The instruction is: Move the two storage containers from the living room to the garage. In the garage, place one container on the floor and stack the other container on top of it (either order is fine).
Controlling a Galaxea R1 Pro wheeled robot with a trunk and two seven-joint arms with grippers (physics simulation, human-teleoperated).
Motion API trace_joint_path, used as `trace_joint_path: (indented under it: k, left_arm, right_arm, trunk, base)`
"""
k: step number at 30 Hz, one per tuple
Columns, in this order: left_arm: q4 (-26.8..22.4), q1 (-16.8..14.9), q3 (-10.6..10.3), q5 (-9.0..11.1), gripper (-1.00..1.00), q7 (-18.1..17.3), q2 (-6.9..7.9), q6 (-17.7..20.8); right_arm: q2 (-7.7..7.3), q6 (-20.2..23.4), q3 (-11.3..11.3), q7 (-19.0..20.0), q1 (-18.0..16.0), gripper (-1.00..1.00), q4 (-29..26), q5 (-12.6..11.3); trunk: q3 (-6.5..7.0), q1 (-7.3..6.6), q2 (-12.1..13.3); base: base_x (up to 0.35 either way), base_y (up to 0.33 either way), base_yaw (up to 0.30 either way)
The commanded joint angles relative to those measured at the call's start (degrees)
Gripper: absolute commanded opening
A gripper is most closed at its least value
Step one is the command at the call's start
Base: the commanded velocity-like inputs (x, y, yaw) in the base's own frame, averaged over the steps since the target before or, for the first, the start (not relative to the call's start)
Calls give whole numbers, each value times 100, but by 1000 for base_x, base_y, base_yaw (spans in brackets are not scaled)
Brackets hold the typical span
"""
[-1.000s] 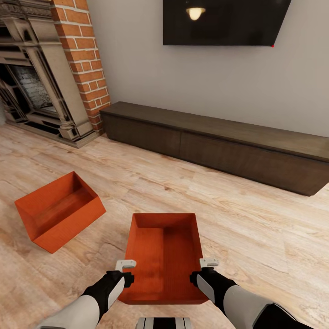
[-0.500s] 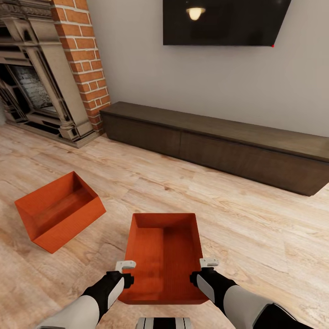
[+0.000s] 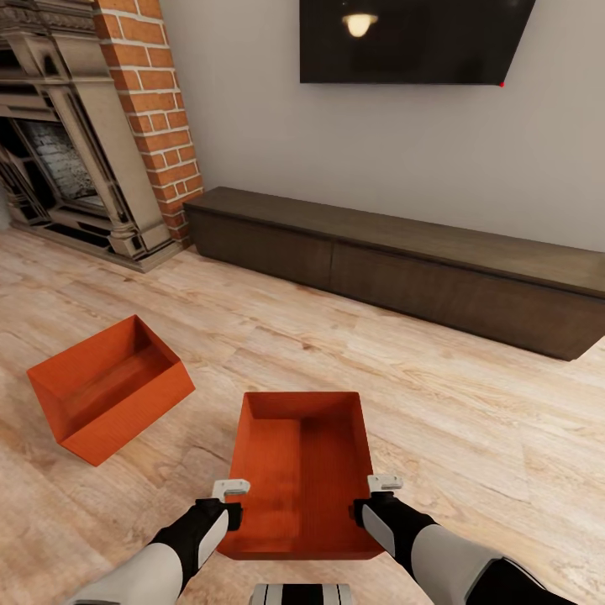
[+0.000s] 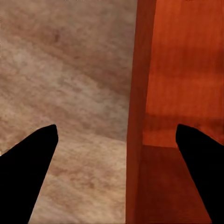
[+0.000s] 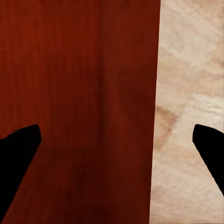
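Pretty even, soft indoor light here, nothing blown out. The black wall-mounted TV screen [image 3: 412, 38] catches a reflection of a warm round ceiling lamp [image 3: 359, 23], the only real glare. The light wood plank floor [image 3: 437, 395] barely takes shadows. Head view is sharp but straight lines lean near the edges. Both wrist views look soft, with fingers pure black silhouettes.

Left gripper [image 3: 228, 502], low in the frame, has stayed put at the near container's left rim.
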Motion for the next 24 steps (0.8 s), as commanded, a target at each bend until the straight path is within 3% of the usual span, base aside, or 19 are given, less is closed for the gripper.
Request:
trace_joint_path:
  k: [1, 24]
  left_arm:
    - [-8, 0, -10, 38, -100, 28, -2, 31]
    - [24, 0, -16, 3, -100, 54, 0, -8]
  right_arm:
    - [-2, 35, 48, -35, -2, -100, -12, -38]
    - [-4, 25, 48, -33, -2, -100, -12, -38]
  trunk:
    - [-4, -1, -2]
    - [-4, -1, -2]
  base:
    - [0, 0, 0]
    - [0, 0, 0]
